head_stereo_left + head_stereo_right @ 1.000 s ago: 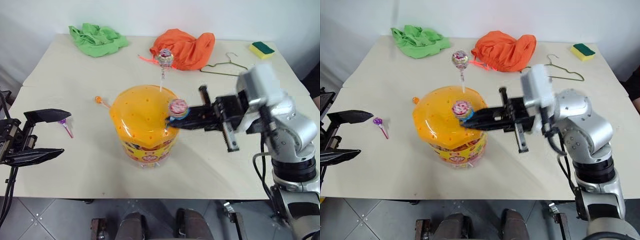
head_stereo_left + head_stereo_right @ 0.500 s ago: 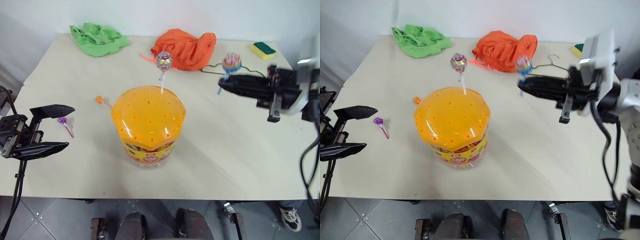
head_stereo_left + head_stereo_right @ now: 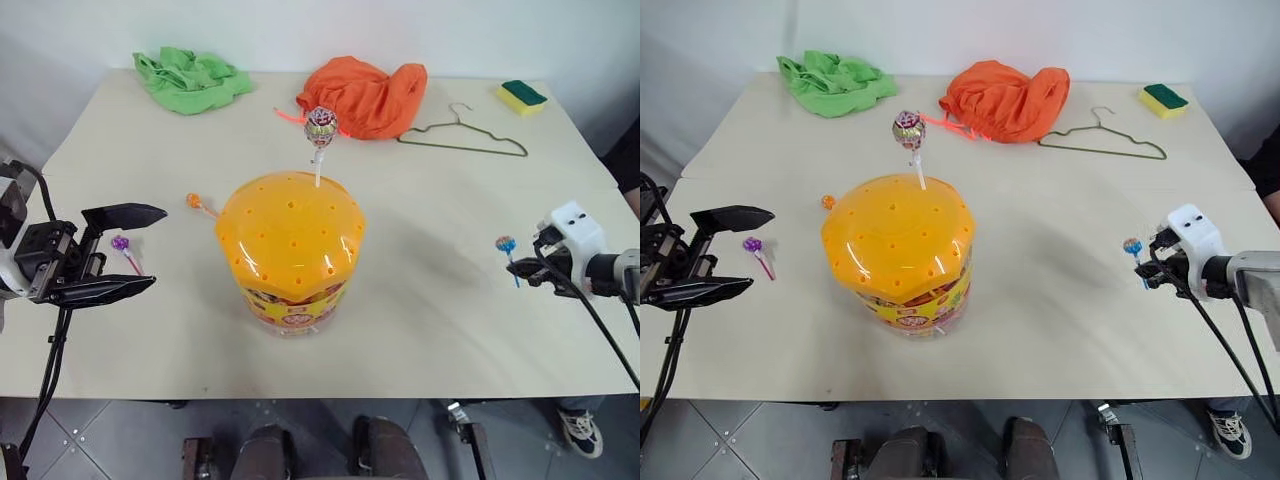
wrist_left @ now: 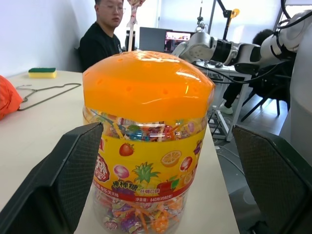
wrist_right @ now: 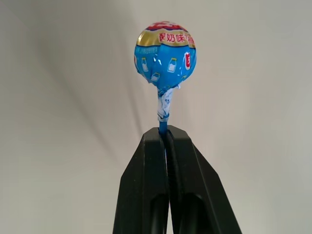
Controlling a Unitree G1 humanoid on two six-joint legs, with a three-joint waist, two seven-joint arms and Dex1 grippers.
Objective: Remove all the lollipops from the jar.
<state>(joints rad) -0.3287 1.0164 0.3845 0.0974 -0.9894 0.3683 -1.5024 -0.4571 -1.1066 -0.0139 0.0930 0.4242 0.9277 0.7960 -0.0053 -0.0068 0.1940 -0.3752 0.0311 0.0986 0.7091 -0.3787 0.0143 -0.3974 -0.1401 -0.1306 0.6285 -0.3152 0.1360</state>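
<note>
Now your jar stood mid-table, one lollipop poking from its lid. Left fingers gaped empty. Right fingers, partly hidden, had carried the blue-stick lollipop, clamped, from the jar to the table's right edge.

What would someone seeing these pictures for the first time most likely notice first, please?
Most likely the jar, big and clear with a glossy orange lid, standing mid-table with one lollipop rising from a hole at its far edge. Next, the right gripper at the table's right side, shut on the stick of a blue-wrapped lollipop. The left gripper hangs open left of the jar, near a purple lollipop lying on the table.
</note>
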